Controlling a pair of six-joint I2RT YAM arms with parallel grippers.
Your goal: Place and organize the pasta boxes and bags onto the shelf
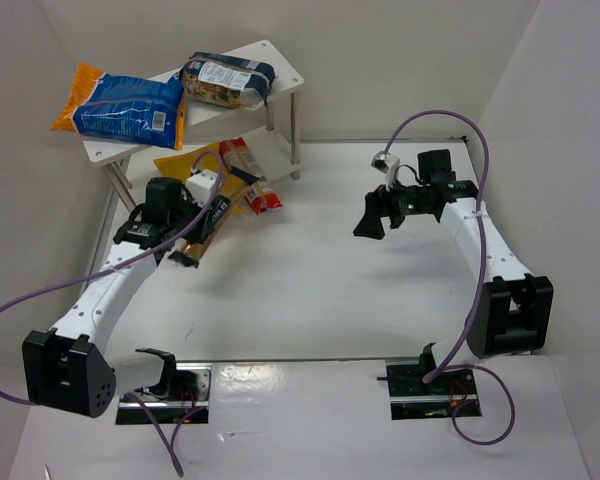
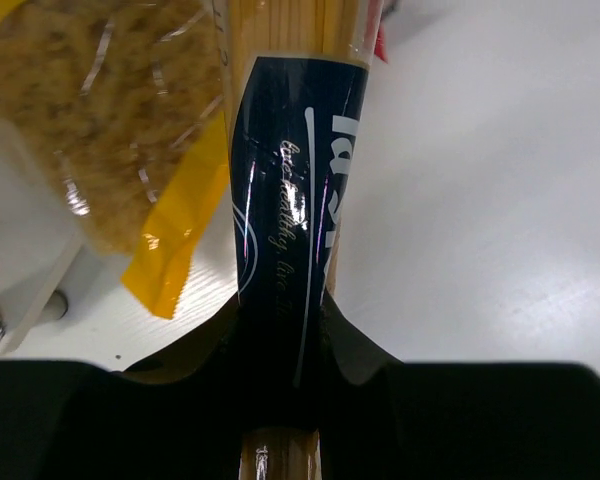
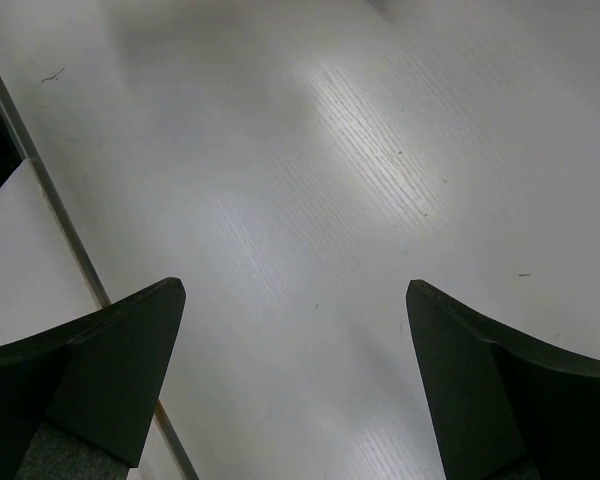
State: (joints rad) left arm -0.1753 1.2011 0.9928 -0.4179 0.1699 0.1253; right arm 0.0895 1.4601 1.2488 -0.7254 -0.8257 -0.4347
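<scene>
Left tool [image 2: 280,305] clamps the spaghetti packet [image 2: 290,180], right tool [image 3: 295,287] gapes empty; upper shelf [image 1: 280,70] holds two bags [image 1: 120,105], while yellow bag [image 1: 185,162] and red packet [image 1: 263,197] seemingly lie on the lower one.

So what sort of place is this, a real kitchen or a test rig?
Most likely a lab test cell: plain white walls box in the table, the left arm and right arm are bolted at its edge, and the shelf is a small rack.

White arm links [image 1: 108,288], black joints [image 1: 68,372], purple cables [image 1: 440,113] — dark wedge fingers [image 3: 110,370]
</scene>
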